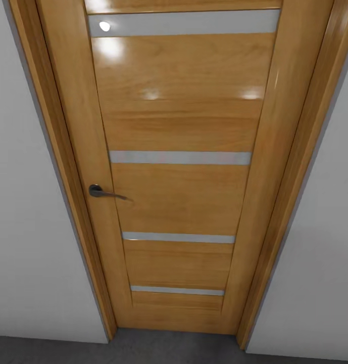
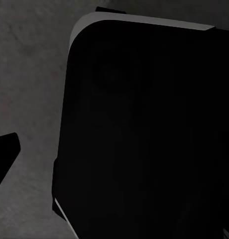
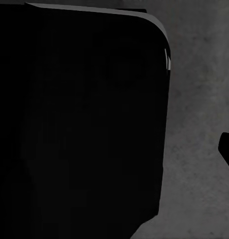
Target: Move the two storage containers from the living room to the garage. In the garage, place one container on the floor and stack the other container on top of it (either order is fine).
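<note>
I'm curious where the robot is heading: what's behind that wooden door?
The door is shut in its frame, so whatever lies behind stays hidden. Its handle sits on the left, white wall flanks it, and grey floor runs below.

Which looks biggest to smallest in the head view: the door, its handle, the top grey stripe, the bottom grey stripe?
1. Wooden door
2. Top grey stripe
3. Bottom grey stripe, though it lies farther down the tilted view
4. Door handle

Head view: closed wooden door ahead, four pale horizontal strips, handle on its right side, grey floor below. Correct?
Not quite: the handle sits on the left side of the door, as the head view shows. The door is closed, with four pale strips and grey floor below.
</note>
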{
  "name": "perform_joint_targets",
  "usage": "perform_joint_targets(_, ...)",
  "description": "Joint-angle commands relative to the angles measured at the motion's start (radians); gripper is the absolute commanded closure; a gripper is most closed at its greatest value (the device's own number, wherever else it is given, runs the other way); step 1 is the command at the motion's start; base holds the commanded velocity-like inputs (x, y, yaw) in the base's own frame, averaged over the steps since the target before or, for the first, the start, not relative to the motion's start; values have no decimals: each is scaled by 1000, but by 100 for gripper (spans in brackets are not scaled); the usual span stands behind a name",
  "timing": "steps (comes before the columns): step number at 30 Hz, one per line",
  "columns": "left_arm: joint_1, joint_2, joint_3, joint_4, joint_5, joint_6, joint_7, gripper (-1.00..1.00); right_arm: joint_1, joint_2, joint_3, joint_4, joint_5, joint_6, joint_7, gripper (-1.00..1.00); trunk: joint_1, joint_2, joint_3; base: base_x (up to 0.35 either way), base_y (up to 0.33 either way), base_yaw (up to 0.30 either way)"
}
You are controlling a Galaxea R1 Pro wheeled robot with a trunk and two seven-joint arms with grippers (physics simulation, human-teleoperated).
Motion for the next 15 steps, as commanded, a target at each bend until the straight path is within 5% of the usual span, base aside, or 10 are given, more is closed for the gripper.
perform_joint_targets(1,0,0,2,0,6,-2,1,-100,0,0,0,0,1,-3,0,-100,0,0,-1,1,0,0)
perform_joint_targets(15,0,0,2,0,6,-3,1,-100,0,0,0,0,1,-5,-1,-100,0,0,-1,0,0,0)
